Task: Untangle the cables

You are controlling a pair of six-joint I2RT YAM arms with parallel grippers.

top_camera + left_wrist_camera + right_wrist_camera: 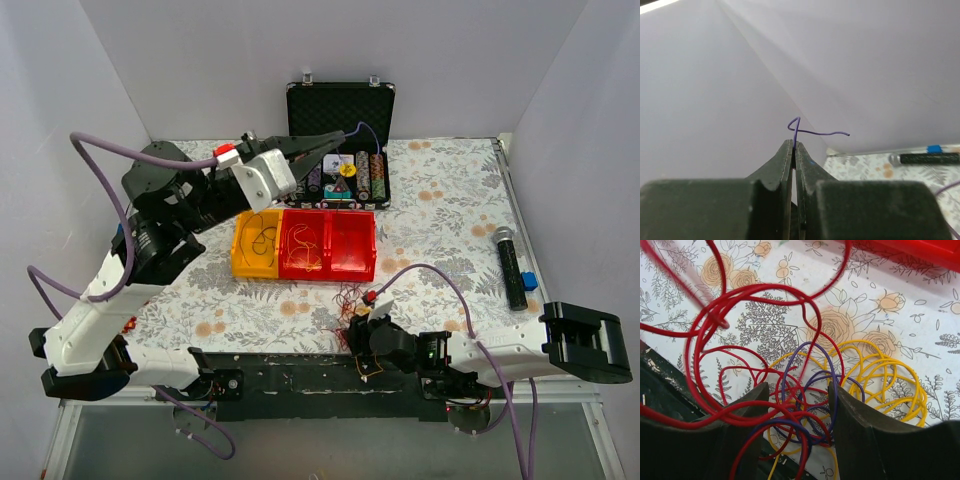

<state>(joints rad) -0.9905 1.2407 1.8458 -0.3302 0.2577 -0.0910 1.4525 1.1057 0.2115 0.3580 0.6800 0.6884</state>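
While my left fingers [782,165] pinched a purple wire [812,133] aloft, the cable tangle [805,405] lay directly between my spread right fingers [860,440], low on the bench [920,305].

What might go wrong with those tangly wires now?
The left hand pinches only the end of a thin purple wire, so it might slip out. The right hand is open around red loops, purple loops and yellow loops all together; closing could grab everything and pull the knot tighter. They lie near the table edge and might get dragged off.
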